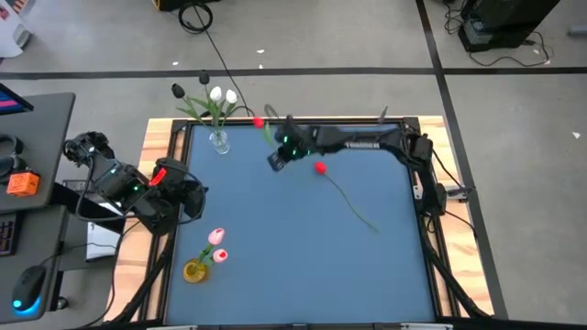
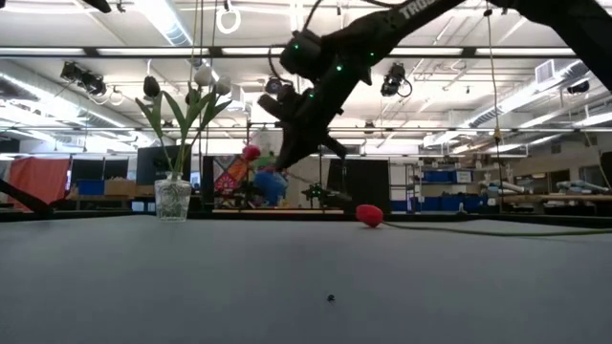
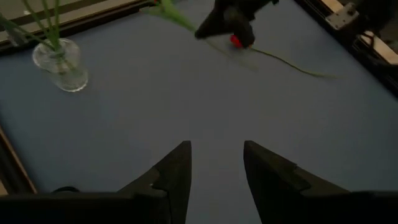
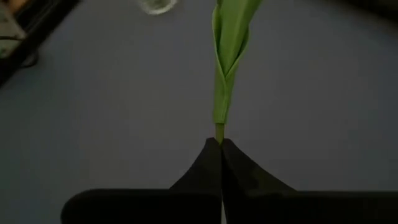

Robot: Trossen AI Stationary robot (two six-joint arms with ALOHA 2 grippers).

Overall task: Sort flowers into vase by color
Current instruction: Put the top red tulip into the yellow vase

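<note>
My right gripper [image 1: 274,162] hangs over the far middle of the table, shut on a tulip whose red head [image 1: 260,121] shows pinkish-red in the low view [image 2: 251,151]. Another red tulip [image 1: 320,168] lies flat on the mat, its stem [image 1: 358,211] trailing toward the near right. A clear glass vase [image 1: 218,140] at the far left holds white tulips and two dark ones. A yellow vase [image 1: 194,271] at the near left holds pink tulips [image 1: 216,238]. My left gripper [image 3: 214,162] is open and touches nothing, waiting over the table's left edge [image 1: 188,192]. My right gripper pinches the tulip's thin green stem [image 4: 219,130] just below its leaf [image 4: 229,56], between the two fingertips. The fingers slant down toward the table's left. The stem and leaf stick out past the fingertips, and the flower is lifted clear of the table.
The blue mat [image 1: 293,266] has a wooden frame around it [image 1: 160,147]. The lying tulip sits just right of my right gripper. The right arm [image 1: 367,142] stretches along the far edge. A desk with a mouse and an orange object stands left of the table.
</note>
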